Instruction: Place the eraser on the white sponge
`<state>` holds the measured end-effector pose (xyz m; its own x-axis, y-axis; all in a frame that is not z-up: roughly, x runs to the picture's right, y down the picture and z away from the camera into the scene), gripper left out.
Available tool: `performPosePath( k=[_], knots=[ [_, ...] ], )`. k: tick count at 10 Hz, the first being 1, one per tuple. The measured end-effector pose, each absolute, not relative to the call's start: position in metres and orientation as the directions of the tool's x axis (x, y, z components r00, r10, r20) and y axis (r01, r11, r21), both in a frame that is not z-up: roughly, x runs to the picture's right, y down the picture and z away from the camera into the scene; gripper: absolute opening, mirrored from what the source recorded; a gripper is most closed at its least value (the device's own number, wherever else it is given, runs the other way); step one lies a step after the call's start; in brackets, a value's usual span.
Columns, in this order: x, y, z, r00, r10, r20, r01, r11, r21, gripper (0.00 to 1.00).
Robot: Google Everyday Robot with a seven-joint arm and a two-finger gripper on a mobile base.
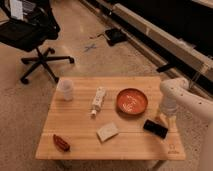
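The eraser point(155, 128) is a flat black block lying on the wooden table point(80, 145) near its right front edge. The white sponge point(107, 132) is a beige block lying at the table's front middle, well left of the eraser. My gripper point(162, 118) hangs from the white arm point(175, 95) at the right, just above and behind the eraser's right end, apart from the sponge.
An orange bowl point(132, 100) stands behind the eraser. A long white tube point(98, 101) lies mid-table, a white cup point(65, 90) stands at the back left, a dark red oblong object point(61, 142) lies at the front left. A black office chair point(30, 35) stands on the floor behind.
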<state>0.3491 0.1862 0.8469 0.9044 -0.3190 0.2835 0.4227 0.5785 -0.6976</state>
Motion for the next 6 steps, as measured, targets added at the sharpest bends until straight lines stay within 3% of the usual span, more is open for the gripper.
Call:
performPosePath(
  k=[6],
  knots=[
    [0.340,0.178,0.794,0.766,-0.456,0.454,0.643,0.529,-0.554,0.62]
  ],
)
